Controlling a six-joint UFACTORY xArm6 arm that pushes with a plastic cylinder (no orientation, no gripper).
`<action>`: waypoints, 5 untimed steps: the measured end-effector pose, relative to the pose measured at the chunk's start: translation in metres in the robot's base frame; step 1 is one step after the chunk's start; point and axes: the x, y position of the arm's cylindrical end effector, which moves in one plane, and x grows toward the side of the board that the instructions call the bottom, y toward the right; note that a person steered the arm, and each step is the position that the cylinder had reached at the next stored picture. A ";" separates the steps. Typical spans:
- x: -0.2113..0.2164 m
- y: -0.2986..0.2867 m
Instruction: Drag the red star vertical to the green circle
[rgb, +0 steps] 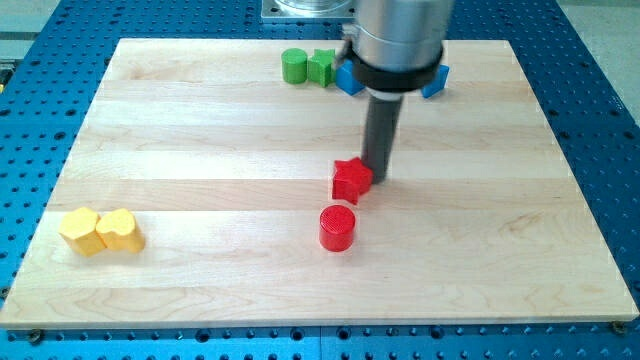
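The red star (351, 180) lies near the middle of the wooden board. My tip (377, 180) sits right against the star's right side, touching or nearly touching it. The green circle (294, 66) stands at the view's top, left of centre, well above and left of the star. A green block (321, 67) of unclear shape sits directly to the right of the green circle, touching it.
A red cylinder (337, 228) lies just below the star. A blue block (348, 78) and another blue block (436, 80) sit at the top, partly hidden by the arm. A yellow hexagon (79, 231) and a yellow heart (121, 230) lie at the lower left.
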 end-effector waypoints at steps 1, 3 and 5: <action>0.066 0.052; 0.017 -0.043; -0.040 -0.063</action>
